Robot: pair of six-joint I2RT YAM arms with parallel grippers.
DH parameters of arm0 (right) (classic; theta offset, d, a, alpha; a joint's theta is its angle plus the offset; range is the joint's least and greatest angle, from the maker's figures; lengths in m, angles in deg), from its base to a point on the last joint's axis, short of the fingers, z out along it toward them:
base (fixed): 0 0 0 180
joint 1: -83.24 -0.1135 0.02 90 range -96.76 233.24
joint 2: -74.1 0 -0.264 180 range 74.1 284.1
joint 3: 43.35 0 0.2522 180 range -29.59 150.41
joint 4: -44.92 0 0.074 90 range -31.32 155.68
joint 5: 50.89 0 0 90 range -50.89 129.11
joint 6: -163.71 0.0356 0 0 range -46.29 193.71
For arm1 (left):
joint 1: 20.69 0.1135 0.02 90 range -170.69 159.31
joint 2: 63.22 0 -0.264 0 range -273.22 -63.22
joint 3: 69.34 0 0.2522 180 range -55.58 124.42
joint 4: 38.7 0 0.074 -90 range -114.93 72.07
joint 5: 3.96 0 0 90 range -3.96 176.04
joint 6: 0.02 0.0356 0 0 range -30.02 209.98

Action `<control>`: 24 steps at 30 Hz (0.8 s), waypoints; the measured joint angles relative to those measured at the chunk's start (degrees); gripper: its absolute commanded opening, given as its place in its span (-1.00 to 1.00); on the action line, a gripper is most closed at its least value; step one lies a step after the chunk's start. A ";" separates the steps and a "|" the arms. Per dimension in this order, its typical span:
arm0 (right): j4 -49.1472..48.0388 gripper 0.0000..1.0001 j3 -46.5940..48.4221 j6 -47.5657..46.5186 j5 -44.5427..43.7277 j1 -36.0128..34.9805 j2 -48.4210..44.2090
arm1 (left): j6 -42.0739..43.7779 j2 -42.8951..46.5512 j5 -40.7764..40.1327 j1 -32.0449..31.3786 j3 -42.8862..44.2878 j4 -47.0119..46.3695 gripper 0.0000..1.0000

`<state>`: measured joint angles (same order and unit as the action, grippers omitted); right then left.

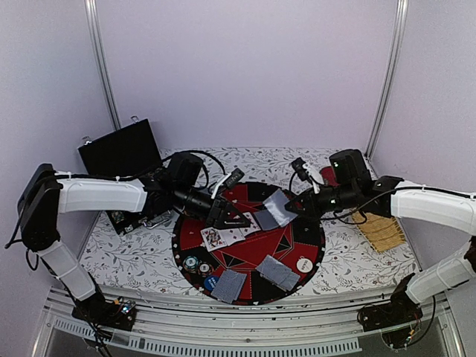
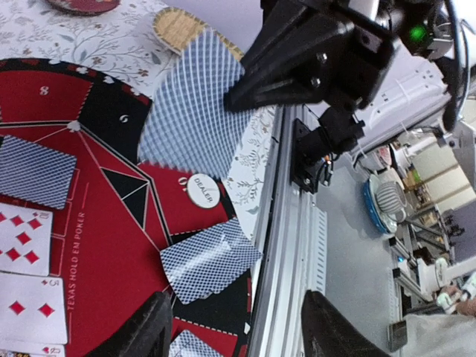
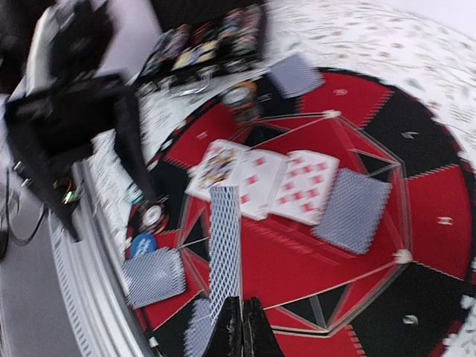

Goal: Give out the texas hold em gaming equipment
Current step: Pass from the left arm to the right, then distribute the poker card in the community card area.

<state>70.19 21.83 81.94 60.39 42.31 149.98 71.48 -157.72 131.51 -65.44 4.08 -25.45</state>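
Observation:
My right gripper (image 1: 291, 208) is shut on a grey-blue-backed card (image 1: 277, 207) and holds it above the round red and black poker mat (image 1: 297, 238). In the right wrist view the shut jaws (image 3: 242, 327) pinch that card (image 3: 224, 245) by its edge. My left gripper (image 1: 232, 217) is open and empty over the mat's middle; its fingers (image 2: 145, 331) stand wide apart. Three face-up cards (image 1: 223, 236) lie in a row with a face-down card (image 1: 265, 219) beside them. Two face-down piles (image 1: 229, 285) (image 1: 277, 273), a white dealer button (image 1: 305, 264), a blue disc (image 1: 211, 282) and chips (image 1: 195, 264) sit near the mat's front.
An open black chip case (image 1: 130, 219) with its lid (image 1: 123, 149) up stands at the left. A straw-coloured slatted mat (image 1: 383, 232) lies at the right, with a dark red plate (image 1: 327, 176) behind my right arm. A metal rail (image 1: 245, 316) runs along the table's front edge.

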 measured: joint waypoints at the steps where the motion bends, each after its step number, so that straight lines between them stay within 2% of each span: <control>1: -0.33 -0.96 0.02 0.50 0.35 2.21 0.55 | 0.13 -0.07 -0.79 0.24 0.04 0.44 0.27; 3: -0.83 -0.96 0.52 1.66 1.25 7.85 3.93 | 0.17 -0.31 -2.47 0.70 0.24 1.60 0.27; 8: -0.70 -0.96 4.46 2.78 1.95 15.41 16.85 | 0.33 -1.44 -4.74 0.92 0.35 3.34 0.27; 15: -0.42 -0.96 12.39 4.02 4.92 18.14 30.38 | 0.92 -1.62 -6.71 0.92 -0.11 4.92 0.27; 24: -4.68 -0.95 14.25 9.97 7.96 18.23 37.44 | 1.31 -2.01 -7.50 0.90 -0.26 5.64 0.22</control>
<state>65.51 36.08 91.91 68.34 60.54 187.42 72.79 -159.73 124.02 -64.54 3.82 -19.81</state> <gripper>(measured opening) 0.023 0.621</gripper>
